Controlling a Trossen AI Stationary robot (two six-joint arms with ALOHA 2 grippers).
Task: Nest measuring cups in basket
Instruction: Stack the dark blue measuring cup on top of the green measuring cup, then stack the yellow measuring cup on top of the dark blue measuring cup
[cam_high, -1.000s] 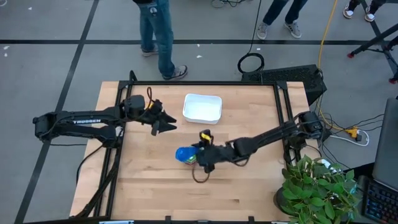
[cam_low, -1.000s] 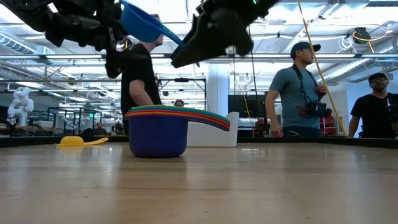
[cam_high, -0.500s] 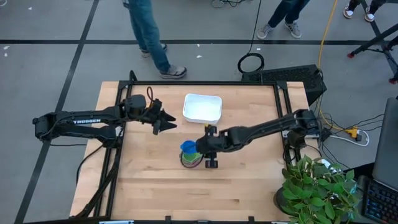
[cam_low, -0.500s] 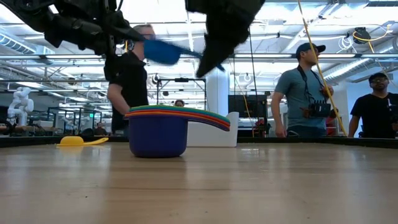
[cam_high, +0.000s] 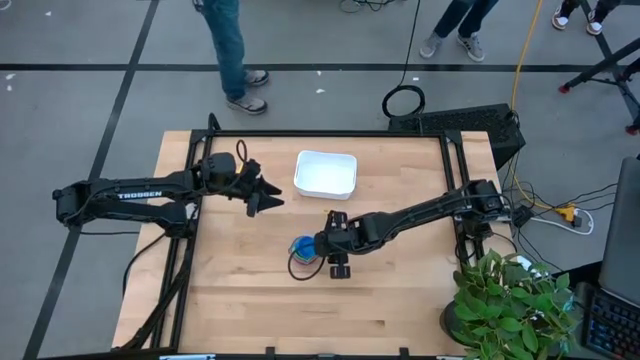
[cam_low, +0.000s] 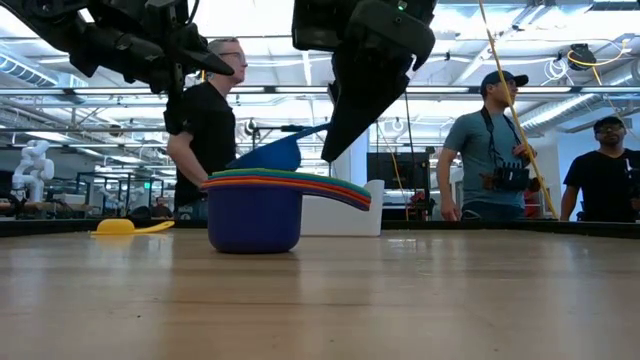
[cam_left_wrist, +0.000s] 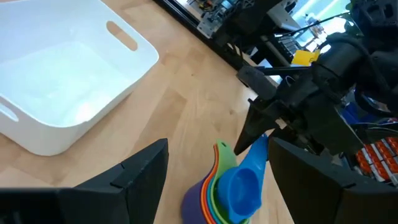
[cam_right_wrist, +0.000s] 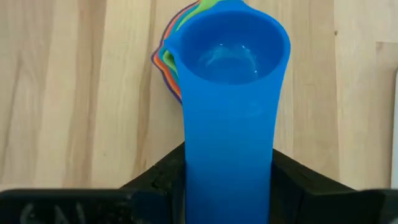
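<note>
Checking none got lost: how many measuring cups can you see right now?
6, though nested rims are hard to separate: four in the stack mid-table, the blue cup in the right gripper above it, the yellow cup lying apart.

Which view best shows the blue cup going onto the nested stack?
The left wrist view: the blue cup sits tilted in the stack, its handle between the right hand's fingers. The low view shows its tilt from the side; the right wrist view mostly hides the stack; the high view shows it small.
</note>
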